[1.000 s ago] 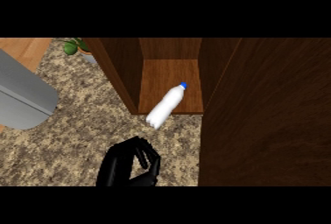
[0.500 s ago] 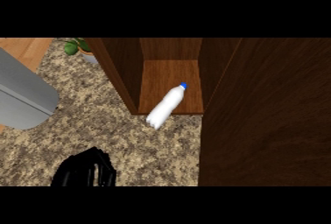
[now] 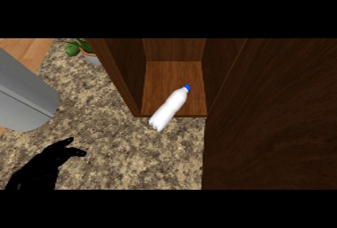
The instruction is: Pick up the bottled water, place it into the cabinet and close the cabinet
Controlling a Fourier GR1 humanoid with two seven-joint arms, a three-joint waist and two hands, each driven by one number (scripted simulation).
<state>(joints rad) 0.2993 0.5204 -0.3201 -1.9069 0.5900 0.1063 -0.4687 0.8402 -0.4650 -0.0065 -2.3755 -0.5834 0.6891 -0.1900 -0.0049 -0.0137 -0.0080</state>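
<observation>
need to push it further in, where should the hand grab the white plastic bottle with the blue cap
Probably by the base end of the white plastic bottle with the blue cap, coming from the front, counter side. It lies on its side, cap pointing into the brown wooden cabinet, its base overhanging the shelf edge above the speckled counter.

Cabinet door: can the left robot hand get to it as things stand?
Probably not directly. The left robot hand sits at the lower left over the counter, while the open cabinet door stands at the far right, past the water bottle lying across the cabinet's sill.
</observation>
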